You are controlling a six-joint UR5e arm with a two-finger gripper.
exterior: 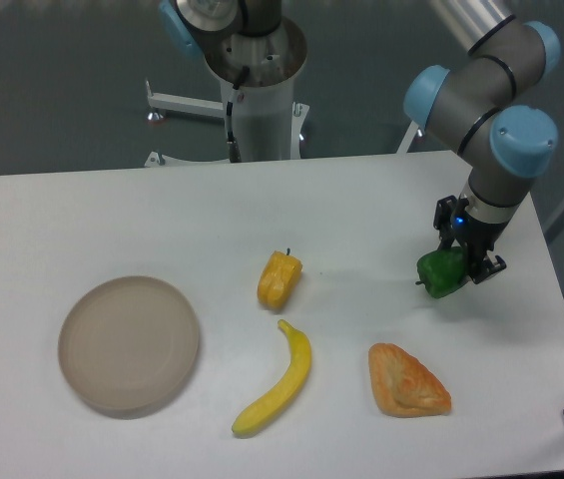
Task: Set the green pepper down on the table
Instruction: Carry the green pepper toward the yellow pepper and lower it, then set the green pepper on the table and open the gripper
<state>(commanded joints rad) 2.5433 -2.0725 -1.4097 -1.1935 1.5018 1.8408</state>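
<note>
The green pepper (441, 274) is small, dark green and glossy. It hangs at the right side of the white table (112, 215), above the surface; how far above, I cannot tell. My gripper (459, 263) is shut on the green pepper from above, its black fingers on either side of it. The arm's grey and blue wrist reaches down to it from the upper right.
A yellow-orange pepper (279, 278) lies near the table's middle. Below it lie a banana (277, 382) and, to the right, a croissant (405, 381). A round beige plate (129, 343) sits at the left. The robot's base column (260, 90) stands behind the far edge.
</note>
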